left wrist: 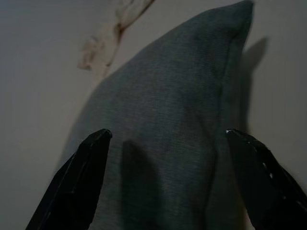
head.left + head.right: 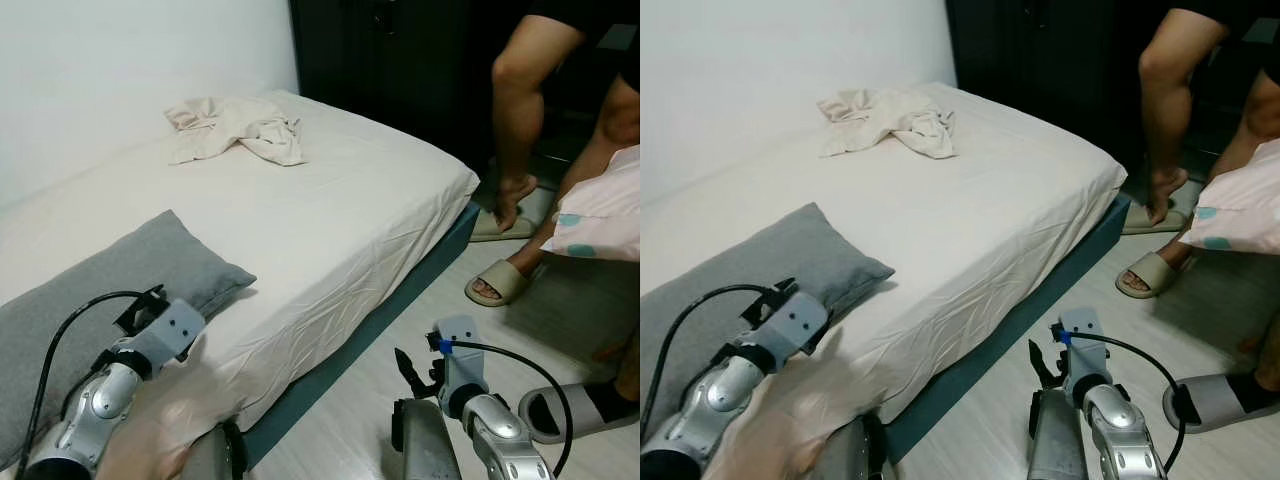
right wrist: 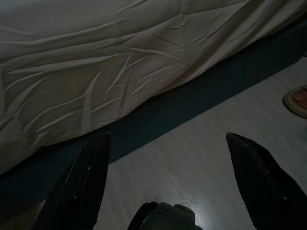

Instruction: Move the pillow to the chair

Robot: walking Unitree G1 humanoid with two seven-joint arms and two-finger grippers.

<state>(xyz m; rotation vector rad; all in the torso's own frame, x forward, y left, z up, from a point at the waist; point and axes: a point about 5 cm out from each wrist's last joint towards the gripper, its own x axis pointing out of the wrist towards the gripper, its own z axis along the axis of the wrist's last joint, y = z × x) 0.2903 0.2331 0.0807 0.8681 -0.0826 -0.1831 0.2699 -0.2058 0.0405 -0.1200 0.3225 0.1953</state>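
A grey pillow [image 2: 100, 285] lies on the near left part of the bed [image 2: 340, 210]. My left gripper [image 2: 140, 306] hovers just above the pillow's near end. In the left wrist view it [image 1: 168, 132] is open, its two black fingers spread wide across the pillow [image 1: 172, 96] and not touching it. My right gripper [image 2: 418, 368] hangs low over the floor beside the bed. It [image 3: 169, 135] is open with nothing between its fingers, pointing at the bed's dark base [image 3: 158, 120].
A crumpled cream cloth [image 2: 235, 128] lies at the far end of the bed. On the right a person [image 2: 520, 110] in slippers sits holding a white pillow with teal dots [image 2: 605, 215]. Another slippered foot [image 2: 575, 410] rests near my right arm. Dark cupboards [image 2: 400, 60] stand behind.
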